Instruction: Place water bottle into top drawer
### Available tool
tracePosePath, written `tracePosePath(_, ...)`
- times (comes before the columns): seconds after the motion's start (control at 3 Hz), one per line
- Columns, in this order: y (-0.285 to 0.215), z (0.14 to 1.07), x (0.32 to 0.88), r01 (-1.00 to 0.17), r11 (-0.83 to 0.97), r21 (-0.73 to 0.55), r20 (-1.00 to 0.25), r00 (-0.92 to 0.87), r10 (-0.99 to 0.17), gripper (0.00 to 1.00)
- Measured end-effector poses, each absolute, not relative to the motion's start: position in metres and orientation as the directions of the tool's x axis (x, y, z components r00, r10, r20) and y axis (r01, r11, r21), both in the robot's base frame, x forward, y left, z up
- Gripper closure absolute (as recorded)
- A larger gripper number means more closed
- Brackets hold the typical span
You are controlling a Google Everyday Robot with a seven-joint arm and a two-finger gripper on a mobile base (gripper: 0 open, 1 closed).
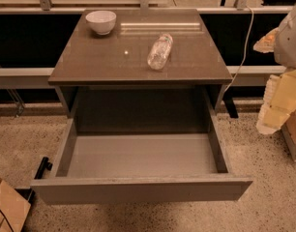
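Top drawer (138, 156) is the biggest thing here: a wide, shallow grey-brown box pulled fully out toward the camera, its plain flat front panel nearest and its smooth grey floor bare. Above and behind it sits the dark brown tabletop (90, 62), glossy enough to catch a small bright glint near its middle and a pale streak of reflection along its back edge. At the right edge of the view, beside the table and over the speckled floor, hangs the robot's white arm (292, 37), and below it the cream-coloured gripper (282, 100), which is well apart from both the drawer and everything on the tabletop; whether its jaws are apart or together I cannot tell. A corner of a cardboard box (8, 208) shows at the lower left on the floor. A white bowl (101, 21) stands upright at the back left corner of the tabletop. The water bottle (160, 51), clear and crinkled, lies on its side right of the tabletop's middle, angled from front left to back right, well apart from the bowl and outside the drawer.
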State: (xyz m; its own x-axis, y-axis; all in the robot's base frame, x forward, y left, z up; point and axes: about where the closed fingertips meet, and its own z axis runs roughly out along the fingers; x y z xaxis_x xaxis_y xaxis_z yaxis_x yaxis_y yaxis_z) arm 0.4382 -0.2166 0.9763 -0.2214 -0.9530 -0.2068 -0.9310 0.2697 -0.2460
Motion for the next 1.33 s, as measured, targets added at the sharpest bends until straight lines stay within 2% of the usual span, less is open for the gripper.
tracePosePath(0.67,-0.2,0.975,0.457,-0.918,0.289,-0.272,-0.275,-0.214,-0.937,0.0)
tracePosePath(1.33,-0.17,0.979,0.535,-0.914,0.307,-0.267,-0.397,-0.186,-0.899,0.0)
